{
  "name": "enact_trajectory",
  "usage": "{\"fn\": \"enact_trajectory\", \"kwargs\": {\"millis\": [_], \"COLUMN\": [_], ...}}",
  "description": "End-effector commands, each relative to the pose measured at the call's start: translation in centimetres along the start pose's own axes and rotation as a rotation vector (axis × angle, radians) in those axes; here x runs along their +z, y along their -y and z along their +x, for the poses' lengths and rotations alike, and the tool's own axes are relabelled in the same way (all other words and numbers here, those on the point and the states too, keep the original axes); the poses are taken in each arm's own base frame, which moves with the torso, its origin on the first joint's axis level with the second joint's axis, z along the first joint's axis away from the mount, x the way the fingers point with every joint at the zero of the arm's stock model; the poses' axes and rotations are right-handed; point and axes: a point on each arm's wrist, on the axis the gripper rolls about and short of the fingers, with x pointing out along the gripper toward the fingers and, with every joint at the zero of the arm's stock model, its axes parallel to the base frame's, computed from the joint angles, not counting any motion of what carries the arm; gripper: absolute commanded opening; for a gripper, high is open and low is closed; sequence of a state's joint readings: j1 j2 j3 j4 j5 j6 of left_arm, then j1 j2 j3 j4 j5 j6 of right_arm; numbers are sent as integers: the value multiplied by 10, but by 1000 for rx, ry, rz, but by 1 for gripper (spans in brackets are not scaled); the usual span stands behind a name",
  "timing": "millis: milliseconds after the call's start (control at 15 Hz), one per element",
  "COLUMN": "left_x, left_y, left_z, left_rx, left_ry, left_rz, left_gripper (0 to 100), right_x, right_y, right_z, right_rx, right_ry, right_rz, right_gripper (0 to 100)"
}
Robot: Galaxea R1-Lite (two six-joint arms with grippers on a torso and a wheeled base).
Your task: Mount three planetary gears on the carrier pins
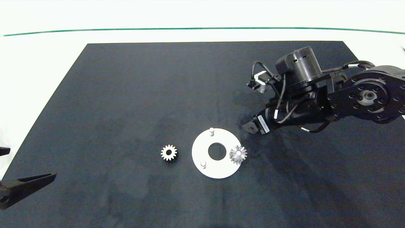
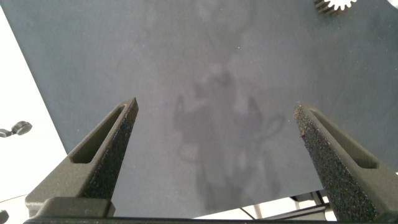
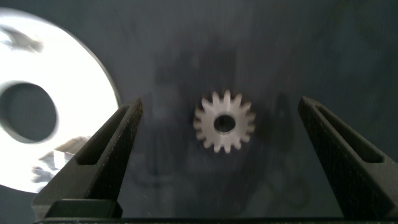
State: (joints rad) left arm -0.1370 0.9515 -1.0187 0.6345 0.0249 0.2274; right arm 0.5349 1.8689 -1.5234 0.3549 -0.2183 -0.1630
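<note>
Closest to my right wrist lens are the two grey fingers point(image 3: 106, 162) of my right pincer point(image 3: 219, 104), spread wide and gripping nothing. Between them, touched by neither, one planetary gear point(image 3: 224, 122) lies flat on the dark mat point(image 3: 273, 37) with its bore facing up. Just beyond one finger sits the white disc point(image 3: 74, 81), smeared in this view, with its big centre hole showing.

My left wrist view shows my left pincer point(image 2: 216, 106) open just as wide, with only bare mat in the gap. A few teeth of the loose gear point(image 2: 336, 5) peek in at one corner, well away from my fingers. Along the other side the mat ends and the white tabletop point(image 2: 18, 74) begins.

From the head view, my left pincer hangs at the mat's near left corner, well apart from the parts. My right arm reaches in from the right, and its pincer tip is a little above the mat just beyond the far right rim of the disc; the gear under it is hidden by the arm here. The disc lies near the middle of the mat. Two carrier pins stand bare on it: the far pin point(image 1: 211, 131) and the near pin point(image 1: 203, 164). At the right rim a mounted gear point(image 1: 238, 154) sits on the disc; I cannot tell how fully it is seated. The loose gear lies flat on the mat just left of the disc, not touching it.
</note>
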Motion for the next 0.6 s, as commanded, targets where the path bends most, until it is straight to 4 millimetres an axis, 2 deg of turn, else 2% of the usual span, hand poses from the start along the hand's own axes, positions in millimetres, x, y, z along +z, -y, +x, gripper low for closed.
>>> {"fn": "enact_trajectory", "kwargs": {"millis": [67, 200, 600], "left_x": [0, 0, -1], "left_y": [1, 1, 1], "left_z": [0, 0, 0], "left_rx": [-6, -7, -7], "left_ry": [-2, -2, -3], "left_rz": [4, 5, 5], "left_gripper": [100, 100, 100], "right_x": [-5, -5, -7], "right_y": [1, 3, 9], "right_z": [8, 9, 19], "right_rx": [2, -1, -9], "right_ry": [-47, -49, -68], "right_rz": [-3, 0, 18], "right_gripper": [100, 99, 87]}}
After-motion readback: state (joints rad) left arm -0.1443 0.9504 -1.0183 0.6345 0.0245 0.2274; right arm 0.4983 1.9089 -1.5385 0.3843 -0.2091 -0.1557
